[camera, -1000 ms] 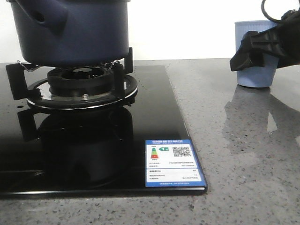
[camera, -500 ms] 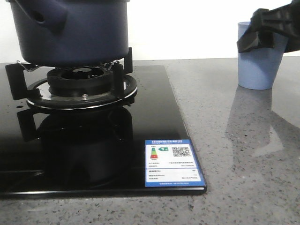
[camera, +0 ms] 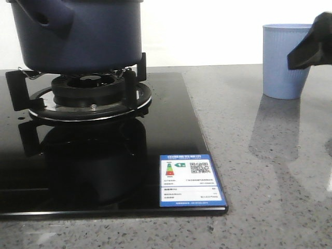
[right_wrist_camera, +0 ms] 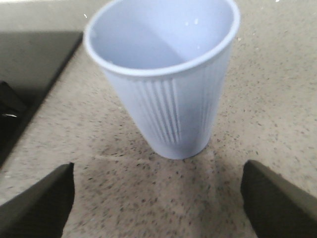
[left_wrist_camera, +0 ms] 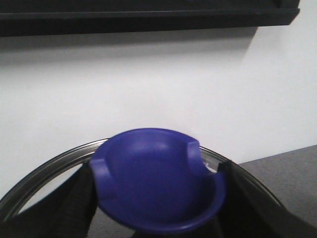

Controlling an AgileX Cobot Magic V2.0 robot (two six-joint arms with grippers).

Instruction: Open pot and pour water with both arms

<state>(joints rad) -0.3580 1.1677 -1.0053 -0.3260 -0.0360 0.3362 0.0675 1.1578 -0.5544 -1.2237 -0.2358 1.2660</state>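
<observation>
Front view: pot (camera: 78,33) far left of right claw (camera: 311,46)

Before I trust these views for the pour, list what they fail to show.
- Dark navy-blue round pot: top cut off by the front view's upper edge.
- Glass lid's blue knob: left gripper's fingers blurred; grip unclear.
- Right gripper: mostly beyond the front view's edge.
- Light-blue ribbed cup: bottom inside unseen.
</observation>
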